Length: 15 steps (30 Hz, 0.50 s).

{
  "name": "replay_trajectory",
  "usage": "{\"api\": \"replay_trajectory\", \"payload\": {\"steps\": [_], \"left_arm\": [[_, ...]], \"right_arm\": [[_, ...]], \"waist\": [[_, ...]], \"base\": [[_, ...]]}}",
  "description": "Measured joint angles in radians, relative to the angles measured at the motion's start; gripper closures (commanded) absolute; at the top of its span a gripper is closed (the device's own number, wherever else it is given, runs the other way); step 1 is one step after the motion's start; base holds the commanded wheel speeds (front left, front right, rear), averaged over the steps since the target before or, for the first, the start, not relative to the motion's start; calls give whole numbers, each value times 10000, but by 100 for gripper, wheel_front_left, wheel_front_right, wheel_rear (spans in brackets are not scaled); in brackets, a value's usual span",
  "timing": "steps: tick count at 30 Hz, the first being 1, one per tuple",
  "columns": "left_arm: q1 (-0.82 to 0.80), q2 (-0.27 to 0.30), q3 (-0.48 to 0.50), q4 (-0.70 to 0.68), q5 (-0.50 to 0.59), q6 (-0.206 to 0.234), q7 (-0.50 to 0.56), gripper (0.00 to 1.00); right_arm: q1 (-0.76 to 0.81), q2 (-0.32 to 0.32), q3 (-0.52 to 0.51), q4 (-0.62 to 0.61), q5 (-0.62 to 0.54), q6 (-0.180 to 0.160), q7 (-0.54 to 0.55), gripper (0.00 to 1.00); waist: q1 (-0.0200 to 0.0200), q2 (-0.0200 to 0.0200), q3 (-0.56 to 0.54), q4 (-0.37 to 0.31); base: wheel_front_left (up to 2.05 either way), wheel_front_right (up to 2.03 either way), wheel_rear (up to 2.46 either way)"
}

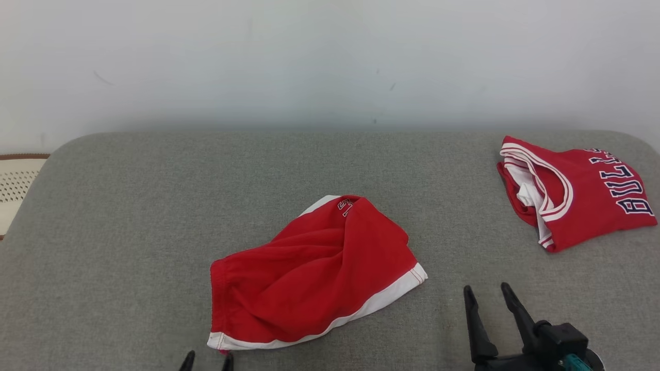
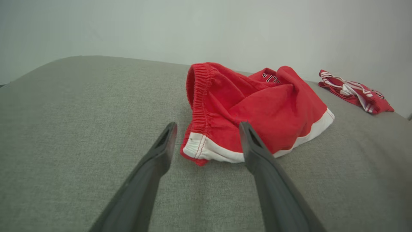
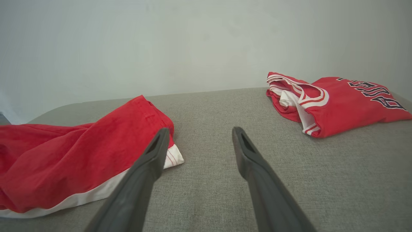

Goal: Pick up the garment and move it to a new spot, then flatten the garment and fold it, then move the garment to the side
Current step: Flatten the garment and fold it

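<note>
Looking down from the head view, the garment [image 1: 314,273] is a pair of red shorts with a white hem band and a gathered waistband. It's lying crumpled around the middle of the bench [image 1: 129,206], with a bit of lettering peeking out at the far edge. The right hand [image 1: 486,289] sits lower right, fingers spread and nothing in it, near the hem corner. The tips of the left hand [image 1: 207,361] poke up at the bottom edge, just below the waistband corner. A folded red jersey [image 1: 582,201] with dark lettering lies well apart at the far right. The bench is covered in grey woven fabric with rounded corners. There's a plain white wall [image 1: 330,62] behind and a cream woven thing [image 1: 18,180] at the left edge.

Left wrist view: fingers wide apart and empty, with the shorts' near corner just past the tips.

Right wrist view: fingers spread too, holding nothing, aimed at the bare grey fabric between shorts and jersey.
</note>
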Motion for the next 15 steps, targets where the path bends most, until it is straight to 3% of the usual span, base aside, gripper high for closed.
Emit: {"api": "replay_trajectory", "payload": {"steps": [8, 15], "left_arm": [[-784, 0, -698, 1413, 46, -491, 0, 0], [-1638, 219, -729, 2186, 138, -606, 0, 0]], "right_arm": [[-1115, -562, 838, 1409, 161, 0, 428, 0], [-2527, -1066, 2161, 3335, 525, 0, 495, 0]], "waist": [[0, 0, 238, 190], [0, 1, 615, 378]], "base": [[0, 0, 0], [0, 0, 0]]}}
